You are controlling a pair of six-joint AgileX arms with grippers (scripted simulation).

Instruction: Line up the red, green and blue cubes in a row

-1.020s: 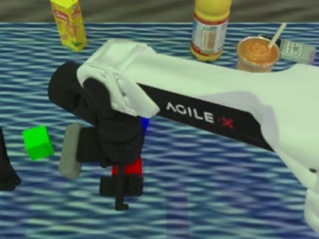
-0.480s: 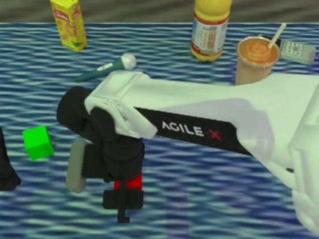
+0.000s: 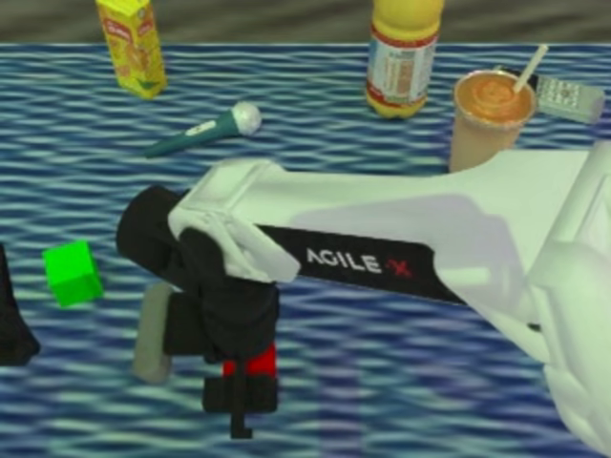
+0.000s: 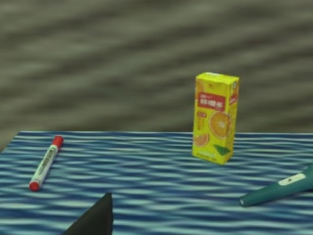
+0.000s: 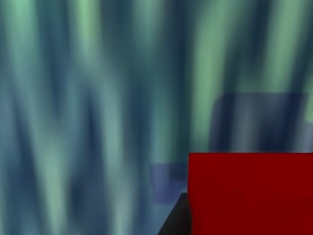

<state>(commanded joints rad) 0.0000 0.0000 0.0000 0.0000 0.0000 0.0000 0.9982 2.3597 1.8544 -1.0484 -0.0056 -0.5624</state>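
Note:
My right arm reaches across the table from the right, and its gripper is shut on the red cube near the front edge, left of centre. In the right wrist view the red cube fills the lower corner beside one dark finger, above the rippled blue tabletop. The green cube rests alone on the table at the left, well apart from the red one. The blue cube is hidden beneath my right arm. My left gripper stays parked at the left edge, open and holding nothing.
Along the back stand a yellow juice carton, an orange bottle, a cup with a straw and a small grey device. A teal microphone lies behind the arm. A red-capped marker lies far left.
My right gripper has carried the red cube toward the front edge. The arm's shift uncovered the teal microphone and covered the blue cube. The green cube and the left arm have not moved.

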